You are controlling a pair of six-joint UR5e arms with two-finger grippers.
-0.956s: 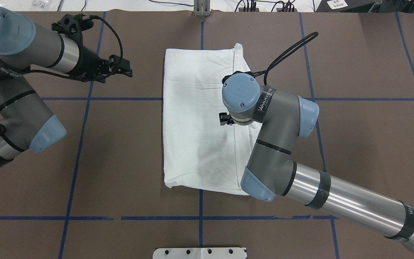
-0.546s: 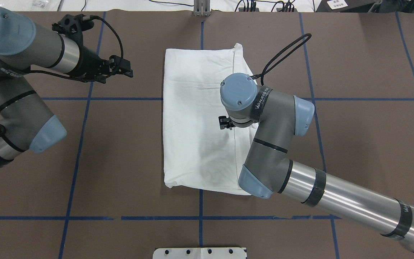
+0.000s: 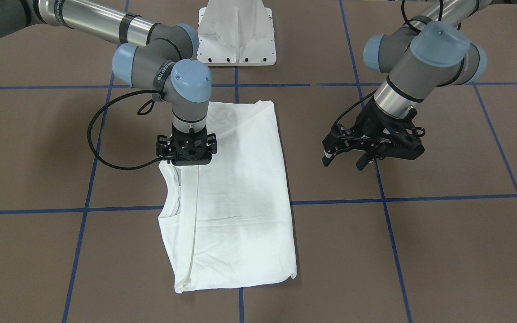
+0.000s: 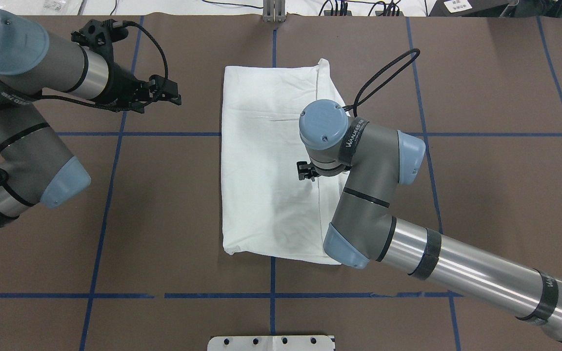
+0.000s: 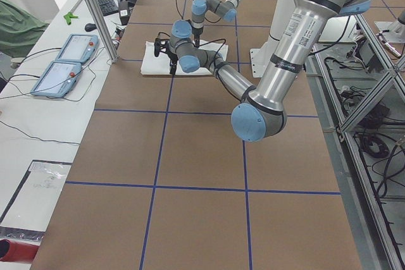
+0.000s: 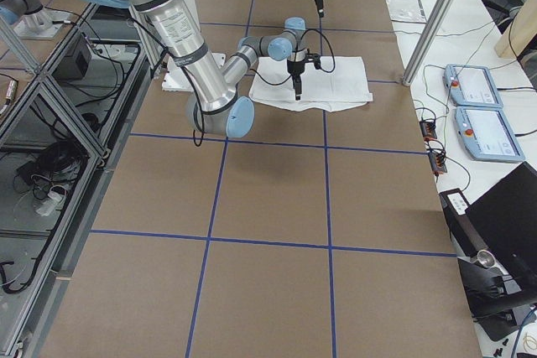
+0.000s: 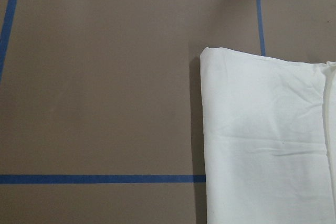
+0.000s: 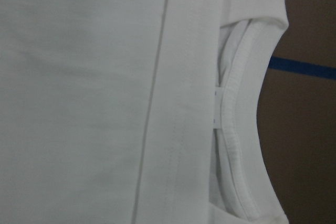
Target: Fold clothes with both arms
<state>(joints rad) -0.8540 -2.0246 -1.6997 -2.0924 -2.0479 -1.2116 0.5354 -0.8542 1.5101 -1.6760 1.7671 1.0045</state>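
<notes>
The clothes are one white T-shirt (image 4: 266, 161) folded into a long rectangle at the table's middle, also seen in the front view (image 3: 236, 202). Its ribbed collar (image 8: 247, 119) with a small neck label (image 8: 218, 109) lies along the robot's right edge. My right gripper (image 3: 187, 153) points straight down over the shirt just beside the collar; its fingers are open. My left gripper (image 3: 343, 162) hovers open and empty over bare table, well off the shirt's other long edge (image 7: 202, 140).
The white pedestal (image 3: 236, 33) stands at the robot's side of the table. A black cable loop (image 3: 101, 134) hangs from the right wrist beside the shirt. Blue tape lines (image 4: 115, 133) grid the brown table. Two control pendants (image 6: 482, 111) lie past the far edge.
The right arm has shifted a little toward the robot along the shirt's collar edge. The left arm and the shirt have stayed in place.
</notes>
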